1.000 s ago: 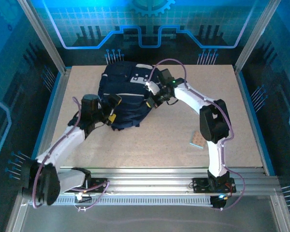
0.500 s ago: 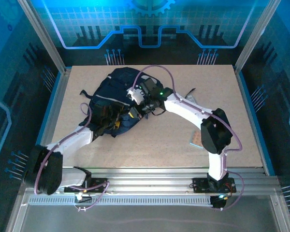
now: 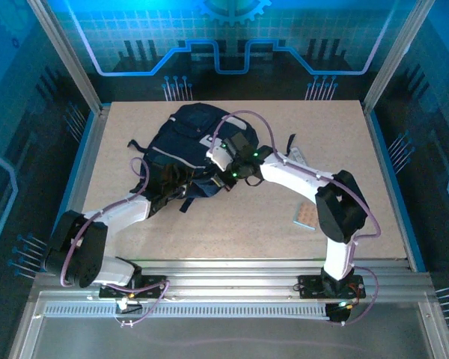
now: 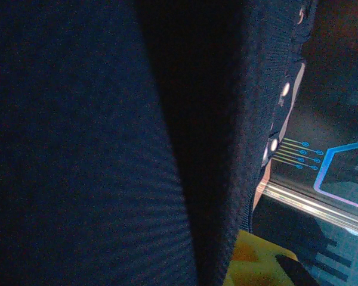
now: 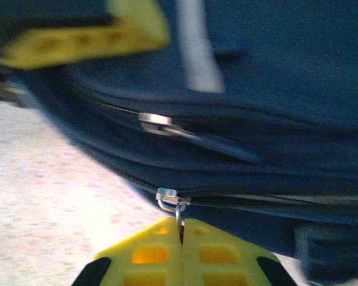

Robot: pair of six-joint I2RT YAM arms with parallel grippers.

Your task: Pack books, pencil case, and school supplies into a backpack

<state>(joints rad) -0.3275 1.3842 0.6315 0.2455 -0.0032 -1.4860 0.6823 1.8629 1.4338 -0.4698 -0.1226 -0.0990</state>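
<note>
Navy backpack (image 3: 181, 142) buries our left claw (image 3: 170, 188), grip we cannot tell; right claw (image 5: 180, 231) pinches zipper pull (image 5: 169, 199); table (image 3: 374, 164) open rightward.

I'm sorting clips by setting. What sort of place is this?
Probably a robot lab cell or demo booth: tan table framed by aluminium rails, blue circuit-pattern wall panels, left arm and right arm bolted at its edge.

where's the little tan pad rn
Top view: the tan pad lies on the table's right half, beside the right arm, well apart from the backpack.
</note>
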